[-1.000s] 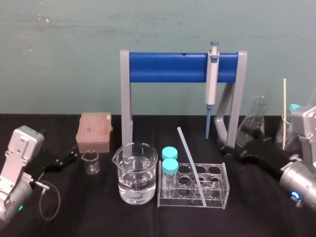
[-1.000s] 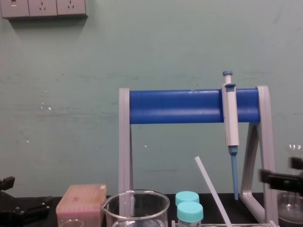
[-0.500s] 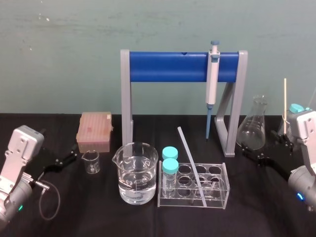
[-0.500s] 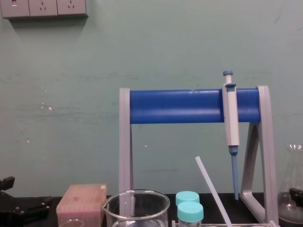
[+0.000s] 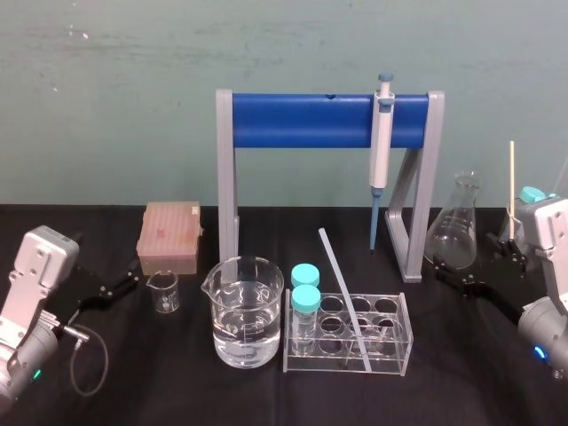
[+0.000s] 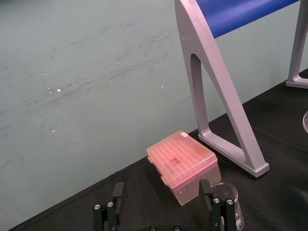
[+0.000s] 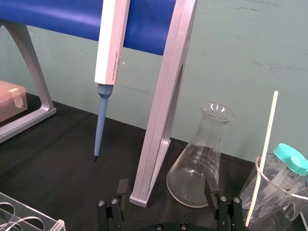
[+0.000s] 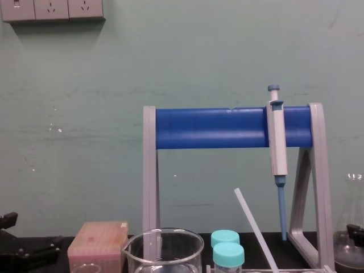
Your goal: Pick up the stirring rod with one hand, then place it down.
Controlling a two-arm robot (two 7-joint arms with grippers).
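Stirring rod [image 5: 344,297] leans slanted in clear rack [image 5: 406,324], lower centre of frame. My right end effector [image 5: 457,277] spread, empty, mid-right beside flask [image 5: 454,232]. Risks: reach clips flask or rack; thin glass slips from pinch. Left end effector [image 5: 120,286] spread, idle, lower left.

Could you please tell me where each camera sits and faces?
Head: high, facing down at the stirring rod; left hand, right hand at the sides.
Chest: low, facing the pipette; hands at lower corners.
Left wrist: behind the open left hand, facing the tip box.
Right wrist: behind the open right hand, facing the flask.
Head and chest share the pipette.
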